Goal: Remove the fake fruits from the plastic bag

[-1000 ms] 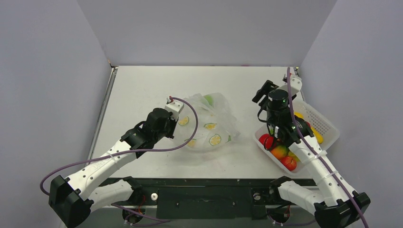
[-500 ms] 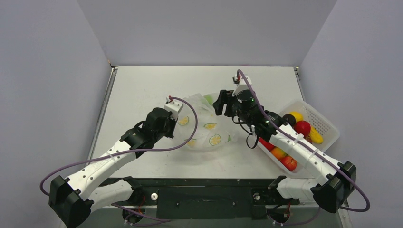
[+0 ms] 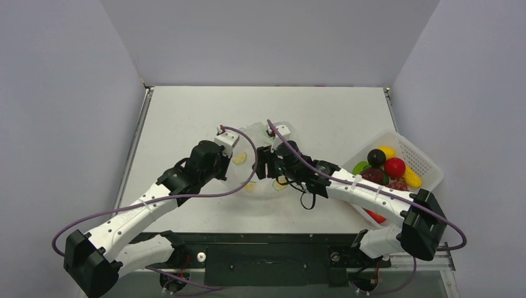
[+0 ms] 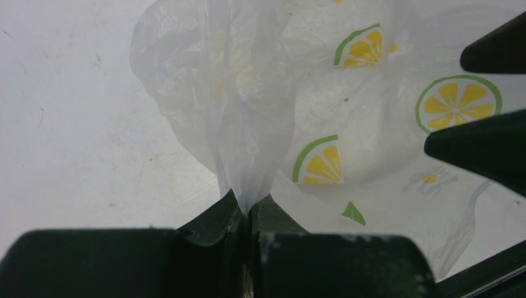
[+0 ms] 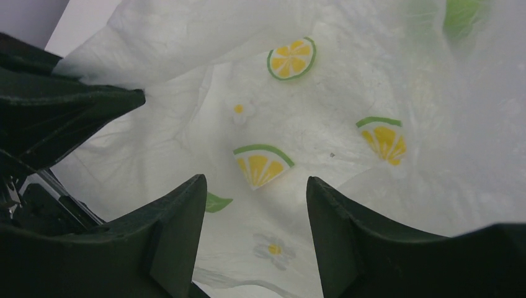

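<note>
My left gripper (image 4: 248, 208) is clenched on a bunched fold of the plastic bag (image 4: 236, 112), which lies mid-tabletop (image 3: 186, 112). My right gripper (image 5: 254, 185) hangs just over the bag, jaws spread apart. Several fake fruits (image 3: 384, 166) sit in the white basket (image 3: 428, 162) at the right.

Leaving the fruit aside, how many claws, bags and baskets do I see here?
Claws: 2 (left claw, right claw)
Plastic bag: 1
White basket: 1
Total: 4

Citrus-print plastic bag (image 4: 248, 93), crumpled (fruits (image 3: 395, 167) apart, right)
</note>
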`<state>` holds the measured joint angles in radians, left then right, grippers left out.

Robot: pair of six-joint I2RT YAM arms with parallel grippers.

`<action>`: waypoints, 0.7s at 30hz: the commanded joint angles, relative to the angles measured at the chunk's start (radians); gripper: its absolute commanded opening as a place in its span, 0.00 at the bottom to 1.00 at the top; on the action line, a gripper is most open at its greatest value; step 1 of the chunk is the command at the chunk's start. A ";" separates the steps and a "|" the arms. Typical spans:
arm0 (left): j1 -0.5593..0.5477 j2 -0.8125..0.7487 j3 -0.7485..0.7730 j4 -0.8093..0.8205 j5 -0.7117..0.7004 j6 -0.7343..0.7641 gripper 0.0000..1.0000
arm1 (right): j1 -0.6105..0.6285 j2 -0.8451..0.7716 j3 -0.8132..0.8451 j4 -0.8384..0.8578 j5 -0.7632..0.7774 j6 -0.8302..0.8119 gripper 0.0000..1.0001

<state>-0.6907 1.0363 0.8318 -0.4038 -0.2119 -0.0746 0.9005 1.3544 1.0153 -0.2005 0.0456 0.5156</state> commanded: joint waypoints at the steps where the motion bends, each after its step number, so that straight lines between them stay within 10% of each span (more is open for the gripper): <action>1: 0.010 -0.008 0.043 0.046 0.022 -0.011 0.00 | 0.040 -0.008 -0.088 0.197 0.062 -0.043 0.56; 21: 0.019 -0.089 0.004 0.102 0.153 -0.010 0.00 | 0.044 0.306 0.008 0.239 0.516 -0.029 0.46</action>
<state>-0.6739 0.9855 0.8310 -0.3817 -0.1207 -0.0830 0.9497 1.6474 0.9779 -0.0097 0.4240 0.4793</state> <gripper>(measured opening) 0.005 0.449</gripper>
